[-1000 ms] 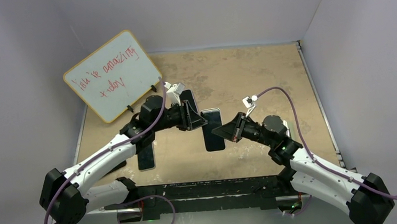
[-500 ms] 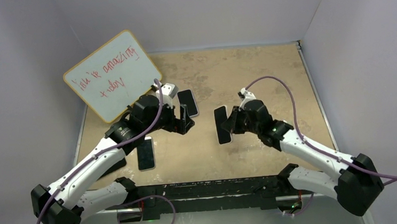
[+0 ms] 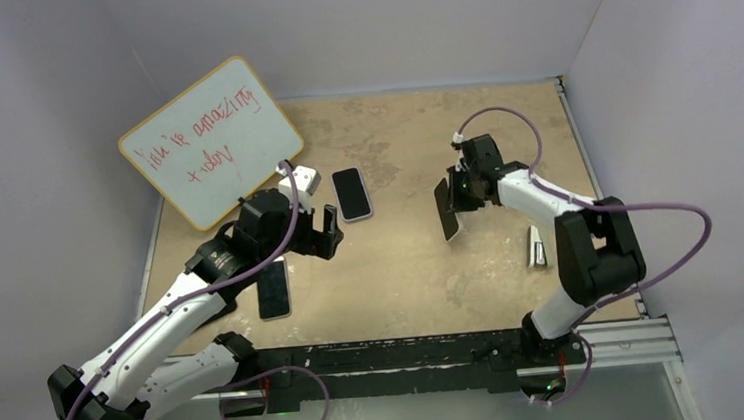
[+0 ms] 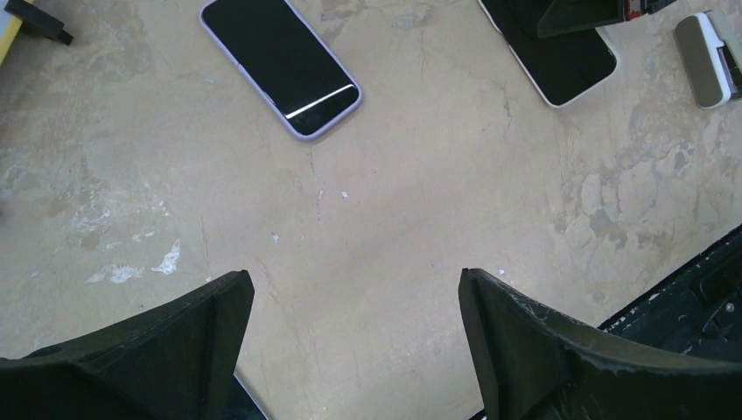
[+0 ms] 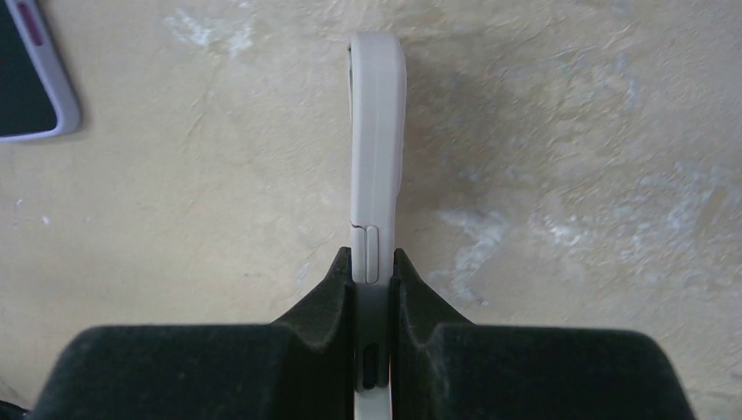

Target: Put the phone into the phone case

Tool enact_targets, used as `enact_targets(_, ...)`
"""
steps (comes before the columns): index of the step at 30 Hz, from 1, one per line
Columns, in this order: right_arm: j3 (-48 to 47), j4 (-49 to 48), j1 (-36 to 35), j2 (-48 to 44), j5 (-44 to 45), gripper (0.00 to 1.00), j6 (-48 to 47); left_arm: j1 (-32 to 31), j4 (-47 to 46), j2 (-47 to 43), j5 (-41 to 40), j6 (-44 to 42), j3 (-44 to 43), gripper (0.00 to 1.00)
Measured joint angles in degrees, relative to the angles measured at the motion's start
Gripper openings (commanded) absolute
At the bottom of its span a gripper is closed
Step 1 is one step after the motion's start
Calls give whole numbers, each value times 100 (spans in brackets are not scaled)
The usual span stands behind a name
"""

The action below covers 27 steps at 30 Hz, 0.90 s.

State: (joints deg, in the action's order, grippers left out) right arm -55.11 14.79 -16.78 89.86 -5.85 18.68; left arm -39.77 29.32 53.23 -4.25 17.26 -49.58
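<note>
The right pincer (image 5: 374, 267) is pinching a white-rimmed phone (image 3: 447, 211) by its broad faces. It holds the phone on edge, well to the right of the whiteboard (image 3: 210, 142), above the open middle of the counter (image 3: 402, 137). In the right wrist view the phone's long axis runs straight out from the pincer, in line with the fingers. From above, that axis slants from the far end towards the near edge. I cannot tell whether the white rim is the phone case already seated around the phone or the phone's own frame, nor whether its low end touches the counter.

The left pincer (image 4: 350, 280) is spread wide and holds nothing. It hangs over bare counter just below the whiteboard's lower right corner. A lilac-cased phone (image 3: 352, 193) lies flat just right of that corner, and the left pincer is the nearer one to it. Another dark phone (image 3: 274, 288) lies nearer than the whiteboard, partly under the left arm. A small pale oblong thing (image 3: 534, 245) lies furthest right of the whiteboard.

Only the right arm has the white-rimmed phone, so the next move probably falls to it.
</note>
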Motion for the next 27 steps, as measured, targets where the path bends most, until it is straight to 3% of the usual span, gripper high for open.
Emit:
enact_targets(10,-1172,697,621,1285,-588,43,-616,0,63,13,-9,-46,2,92)
enact_targets(16,-1274,761,706,1510,-560,48,-619,0,98,85,-81,-22,2,96)
enact_targets(19,-1327,813,706,1510,-411,58,-603,0,190,299,-205,66,2,100)
enact_targets(21,-1373,852,706,1510,-260,65,-568,0,286,474,-330,153,2,100)
enact_targets(26,-1419,942,710,1456,7,97,-509,87,483,741,-505,424,2,100)
enact_targets(27,-1419,973,710,1408,37,99,-472,162,505,791,-492,459,2,100)
